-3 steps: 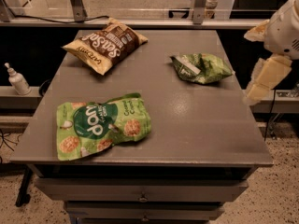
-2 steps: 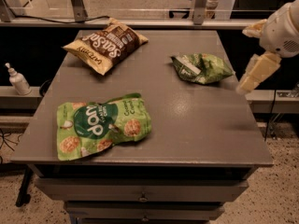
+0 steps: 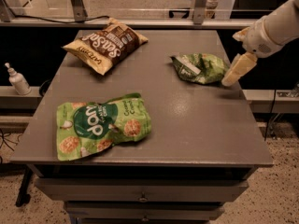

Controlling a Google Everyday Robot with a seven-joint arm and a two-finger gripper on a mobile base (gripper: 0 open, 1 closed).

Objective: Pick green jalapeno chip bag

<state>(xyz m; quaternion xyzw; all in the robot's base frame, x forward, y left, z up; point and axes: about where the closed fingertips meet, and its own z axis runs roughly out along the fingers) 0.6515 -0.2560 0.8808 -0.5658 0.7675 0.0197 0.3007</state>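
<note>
The green jalapeno chip bag (image 3: 200, 67) is small, wrinkly and mottled green with a white label patch. It lies flat on the right rear part of the grey table (image 3: 196, 120). My gripper (image 3: 235, 73) comes in from the upper right on a white arm. Its cream-coloured tip hangs just right of the bag's right end, close to the table's right edge and a little above the surface. It holds nothing.
A larger bright green bag (image 3: 100, 124) with a dark round logo lies at the front left. A brown and tan bag (image 3: 106, 44) lies at the back left. A white pump bottle (image 3: 17, 80) stands on a ledge left of the table. Metal posts stand behind.
My gripper has moved left and toward the far side, from beside the table's right edge to right next to the small green bag. The bags have not moved.
</note>
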